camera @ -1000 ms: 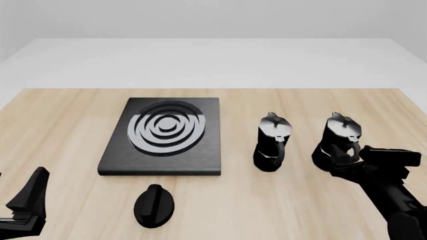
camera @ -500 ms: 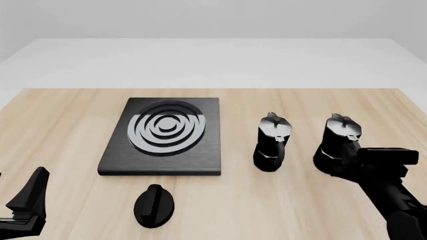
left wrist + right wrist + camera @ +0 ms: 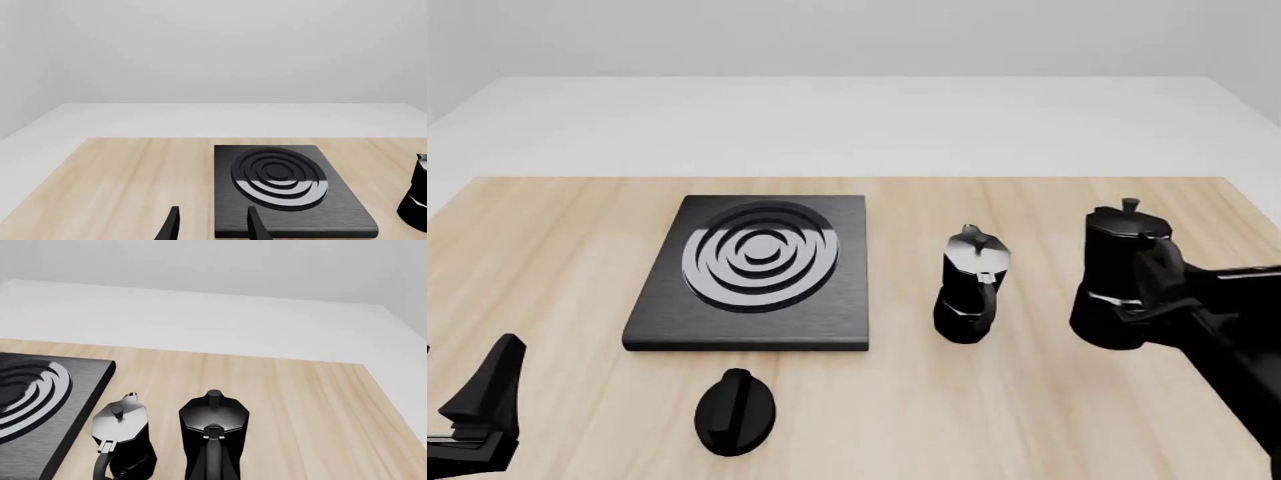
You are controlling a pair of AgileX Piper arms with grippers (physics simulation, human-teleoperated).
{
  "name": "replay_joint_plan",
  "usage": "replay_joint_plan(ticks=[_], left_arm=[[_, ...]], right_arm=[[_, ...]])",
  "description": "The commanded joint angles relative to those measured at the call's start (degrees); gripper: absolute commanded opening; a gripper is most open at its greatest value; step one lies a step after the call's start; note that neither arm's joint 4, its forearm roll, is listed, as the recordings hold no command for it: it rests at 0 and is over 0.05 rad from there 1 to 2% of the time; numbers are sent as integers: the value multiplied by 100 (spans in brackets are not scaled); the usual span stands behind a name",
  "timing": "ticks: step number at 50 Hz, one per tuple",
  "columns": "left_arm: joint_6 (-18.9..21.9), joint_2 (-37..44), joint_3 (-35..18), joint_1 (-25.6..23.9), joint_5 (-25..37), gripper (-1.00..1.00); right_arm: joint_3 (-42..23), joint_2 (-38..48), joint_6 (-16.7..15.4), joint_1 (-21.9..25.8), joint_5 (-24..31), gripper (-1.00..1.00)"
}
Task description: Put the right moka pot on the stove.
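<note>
The right gripper (image 3: 1154, 290) is seen with its jaws clenched on the handle of the right moka pot (image 3: 1118, 280), held at the right of the front view beside the other moka pot (image 3: 972, 285), with the stove (image 3: 754, 275) left of centre on the tabletop (image 3: 561, 250), while the left gripper (image 3: 210, 227) is held with jaws released.

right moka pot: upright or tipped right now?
Upright. The right moka pot stands vertical with its knob on top, held at the handle by the right gripper.
</note>
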Motion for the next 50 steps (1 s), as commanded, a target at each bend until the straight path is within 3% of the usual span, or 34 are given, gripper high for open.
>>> replay_joint_plan(ticks=[1, 8, 28, 40, 50], left_arm=[[0, 0, 0, 0, 0, 100], [0, 0, 0, 0, 0, 100], [0, 0, 0, 0, 0, 100], [0, 0, 0, 0, 0, 100], [0, 0, 0, 0, 0, 100]], right_arm=[[-641, -1456, 75, 403, 1428, -100], [-1034, -1791, 60, 592, 1934, -100], [-1893, -1991, 41, 1221, 2545, -100], [-2361, -1696, 7, 1685, 2539, -100], [-2507, -1101, -29, 2072, 2046, -100]])
